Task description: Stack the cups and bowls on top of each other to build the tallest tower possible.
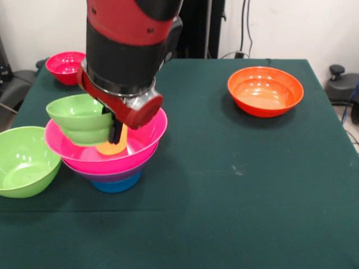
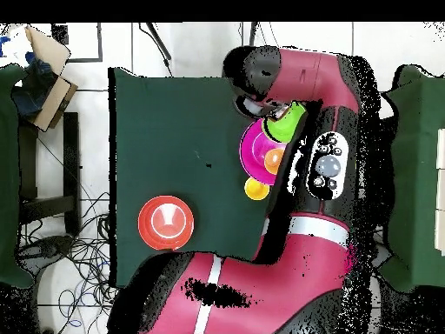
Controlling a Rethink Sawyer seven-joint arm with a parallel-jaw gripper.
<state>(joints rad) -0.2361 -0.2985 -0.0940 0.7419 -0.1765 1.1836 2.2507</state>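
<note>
Pink bowl (image 1: pixel 143 143) holds orange-yellow cup (image 1: pixel 112 148); end effector (image 1: pixel 115 131) grips small green bowl (image 1: pixel 81 119).

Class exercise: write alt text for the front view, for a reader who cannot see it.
A red and black robot arm holds a small green bowl tilted over a pink bowl that tops a short stack on a dark green table. A lime green bowl sits beside it; orange and red bowls lie farther back.

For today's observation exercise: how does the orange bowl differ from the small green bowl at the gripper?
The orange bowl sits flat and alone on the green table; the small green bowl is lifted and tilted, hanging over the pink bowl. The orange one looks wider and shallower, the green one narrower and deeper. The orange one is untouched; the green one sits against the gripper. Both are glossy and round.
</note>
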